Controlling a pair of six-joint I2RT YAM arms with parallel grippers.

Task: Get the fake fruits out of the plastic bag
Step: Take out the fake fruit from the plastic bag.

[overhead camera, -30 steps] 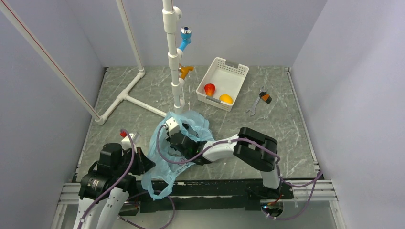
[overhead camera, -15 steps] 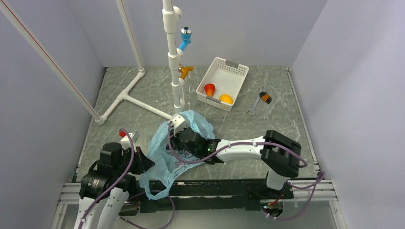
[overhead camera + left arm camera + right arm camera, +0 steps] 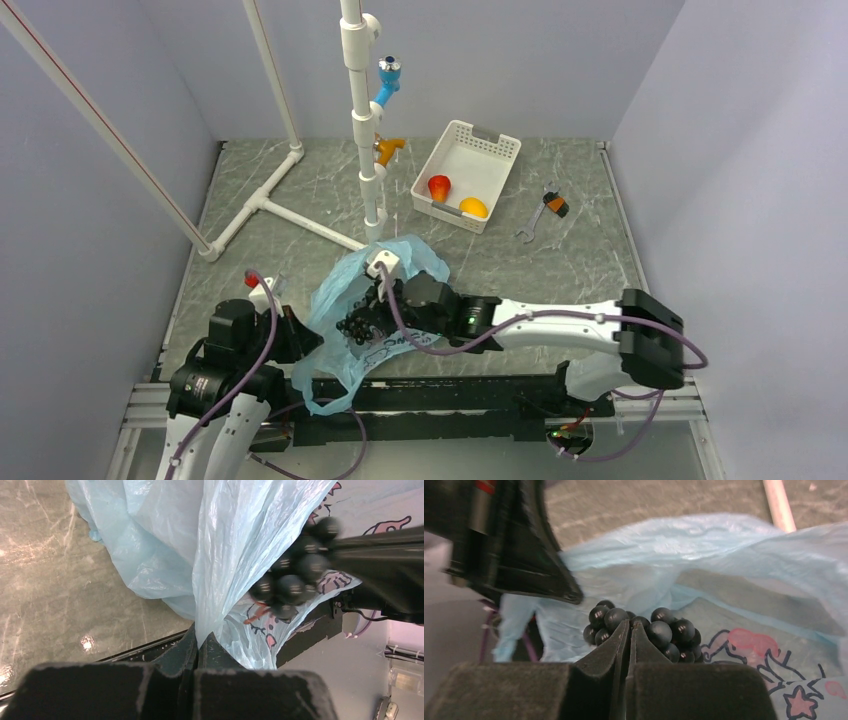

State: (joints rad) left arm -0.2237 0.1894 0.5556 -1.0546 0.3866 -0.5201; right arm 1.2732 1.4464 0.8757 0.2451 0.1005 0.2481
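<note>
**Grapes drawn toward the near edge**

Since a second ago, the right arm has stretched out flat across the table (image 3: pixel 560 262), its elbow swinging far to the right. The right gripper (image 3: pixel 629 628) has risen and drawn back toward the near side. Its jaws are clamped on the grapes (image 3: pixel 660 630), a dark bunch now showing above the crumpled plastic bag (image 3: pixel 345 288). Whether the bunch is wholly clear of the bag's mouth cannot be told. The left gripper (image 3: pixel 199 643) stays closed, pinching a fold of the bag's blue film at the near-left. The red-orange piece (image 3: pixel 439 186) and yellow-orange piece (image 3: pixel 473 207) lie in the white basket (image 3: pixel 486 141) at the far side, with the wrench (image 3: pixel 549 207) to its right.
</note>
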